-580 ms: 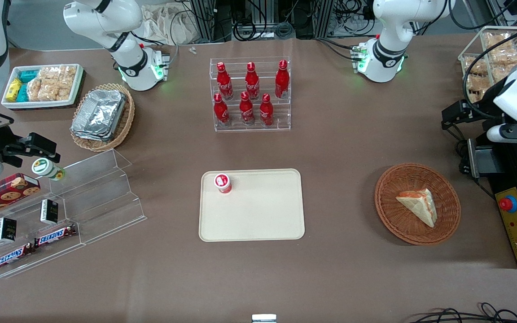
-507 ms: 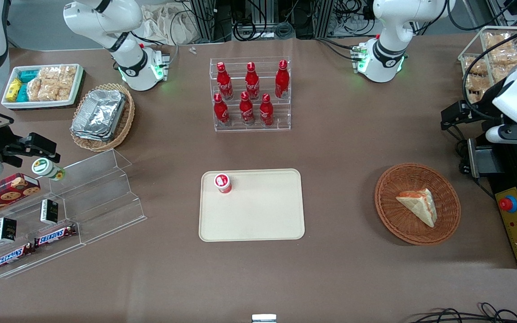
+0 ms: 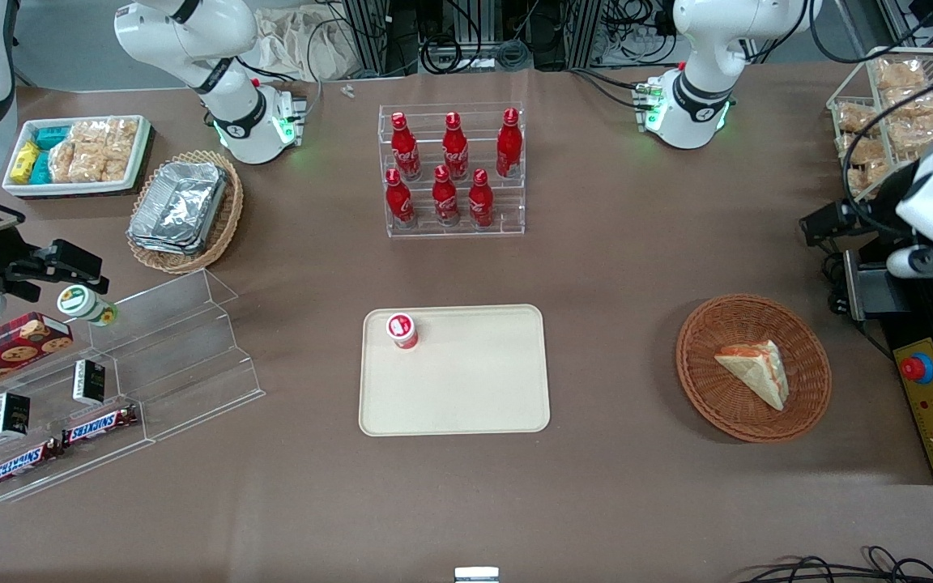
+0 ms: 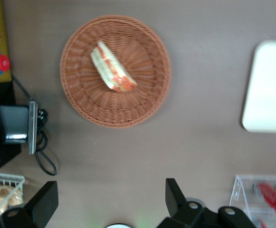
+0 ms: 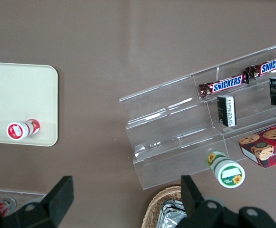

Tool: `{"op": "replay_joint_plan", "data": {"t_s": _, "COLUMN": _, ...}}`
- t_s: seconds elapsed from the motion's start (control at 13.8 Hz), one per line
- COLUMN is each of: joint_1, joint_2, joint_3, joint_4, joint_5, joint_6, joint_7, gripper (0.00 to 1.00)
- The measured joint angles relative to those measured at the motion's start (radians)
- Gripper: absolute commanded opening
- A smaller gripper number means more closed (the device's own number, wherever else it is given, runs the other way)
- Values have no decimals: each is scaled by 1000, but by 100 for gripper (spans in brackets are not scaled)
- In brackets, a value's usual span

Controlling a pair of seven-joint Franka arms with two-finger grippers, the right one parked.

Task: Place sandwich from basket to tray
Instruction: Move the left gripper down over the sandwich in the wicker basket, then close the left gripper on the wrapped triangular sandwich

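We see the tray point(image 3: 454, 370) mid-table, the sandwich point(image 3: 754, 371) lying in the basket point(image 3: 752, 367) toward the working arm's end. Our claw point(image 4: 107, 202) hangs high above, fingers apart (nothing held). We judge this the approach: next, descend and straddle the wedge.

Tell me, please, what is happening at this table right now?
The working arm is set to move the sandwich from the basket to the tray. Its gripper is open and empty, up above bare table, farther from the front camera than the basket. The sandwich lies untouched in the basket. The tray holds only a small red-and-white cup.
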Motion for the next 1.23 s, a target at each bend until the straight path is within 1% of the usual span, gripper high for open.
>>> {"op": "replay_joint_plan", "data": {"t_s": 0.22, "joint_1": 2, "joint_2": 89, "joint_3": 3, "joint_4": -3, "joint_5": 1, "joint_6": 125, "joint_7": -294, "gripper": 100}}
{"op": "replay_joint_plan", "data": {"t_s": 0.43, "joint_1": 7, "joint_2": 177, "joint_3": 5, "joint_4": -23, "joint_5": 1, "joint_6": 196, "joint_7": -463, "gripper": 100}}
{"op": "replay_joint_plan", "data": {"t_s": 0.51, "joint_1": 10, "joint_2": 216, "joint_3": 6, "joint_4": -53, "joint_5": 1, "joint_6": 251, "joint_7": -518, "gripper": 100}}
{"op": "replay_joint_plan", "data": {"t_s": 0.72, "joint_1": 14, "joint_2": 286, "joint_3": 9, "joint_4": -154, "joint_5": 1, "joint_6": 451, "joint_7": -582, "gripper": 100}}
{"op": "replay_joint_plan", "data": {"t_s": 0.94, "joint_1": 42, "joint_2": 310, "joint_3": 11, "joint_4": -283, "joint_5": 1, "joint_6": 657, "joint_7": -595, "gripper": 100}}
{"op": "replay_joint_plan", "data": {"t_s": 1.16, "joint_1": 65, "joint_2": 331, "joint_3": 11, "joint_4": -360, "joint_5": -1, "joint_6": 777, "joint_7": -595, "gripper": 99}}
{"op": "replay_joint_plan", "data": {"t_s": 1.23, "joint_1": 66, "joint_2": 342, "joint_3": 11, "joint_4": -366, "joint_5": -2, "joint_6": 793, "joint_7": -595, "gripper": 94}}
